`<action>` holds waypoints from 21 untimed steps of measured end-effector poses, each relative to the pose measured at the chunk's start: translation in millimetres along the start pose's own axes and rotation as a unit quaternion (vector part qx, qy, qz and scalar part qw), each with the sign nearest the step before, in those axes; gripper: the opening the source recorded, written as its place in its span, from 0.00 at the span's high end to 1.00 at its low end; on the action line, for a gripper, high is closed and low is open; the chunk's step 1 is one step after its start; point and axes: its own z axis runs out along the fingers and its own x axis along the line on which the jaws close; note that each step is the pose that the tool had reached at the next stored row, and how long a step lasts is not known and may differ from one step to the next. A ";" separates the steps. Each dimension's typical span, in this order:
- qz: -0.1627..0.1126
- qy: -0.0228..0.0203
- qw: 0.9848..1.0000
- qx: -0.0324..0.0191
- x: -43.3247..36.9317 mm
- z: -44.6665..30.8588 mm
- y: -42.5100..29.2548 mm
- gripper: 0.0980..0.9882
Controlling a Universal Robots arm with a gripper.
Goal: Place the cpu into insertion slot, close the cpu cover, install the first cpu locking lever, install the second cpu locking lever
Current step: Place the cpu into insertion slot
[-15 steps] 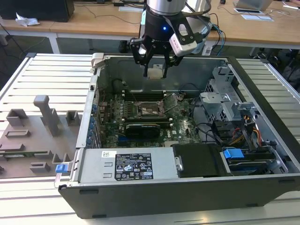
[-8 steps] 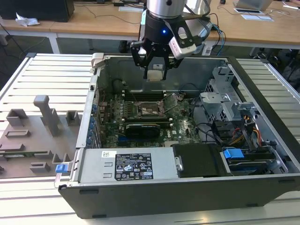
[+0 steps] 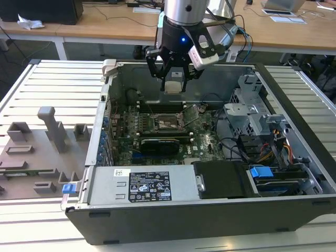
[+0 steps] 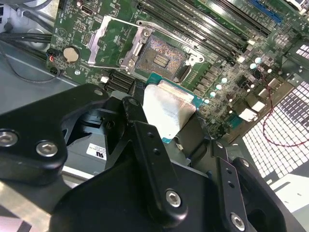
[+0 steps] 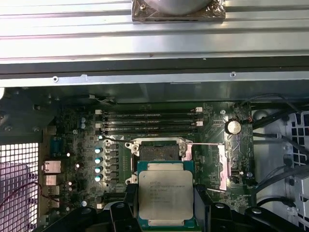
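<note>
Gripper (image 3: 174, 80) pinches the cpu (image 5: 166, 193) by two opposite edges, holding it in the air just above the bare insertion slot (image 5: 159, 152); cpu cover (image 5: 223, 166) swung open beside slot, inside pc case (image 3: 210, 223)

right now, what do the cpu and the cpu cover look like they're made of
cpu: the top looks like a dull silver-grey metal lid with a matte finish, since its glare is soft. The green rim around it is probably circuit-board laminate.
cpu cover: a thin, bright bare metal plate, likely stamped steel. It catches the light sharply and looks sheet-thin.
</note>
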 end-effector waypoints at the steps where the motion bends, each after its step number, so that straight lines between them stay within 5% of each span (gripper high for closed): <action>1: 0.000 0.000 1.000 0.000 0.0 0.9 -0.1 0.50; 6: 0.000 0.000 1.000 0.001 0.0 5.0 -0.4 0.50; 8: 0.000 0.000 1.000 0.009 -0.1 5.7 -0.2 0.50; 9: 0.000 0.000 1.000 0.016 -0.1 6.2 0.2 0.50; 11: 0.000 -0.001 1.000 0.022 -0.1 8.5 0.9 0.50; 21: 0.000 -0.001 1.000 0.022 -0.3 17.3 1.2 0.50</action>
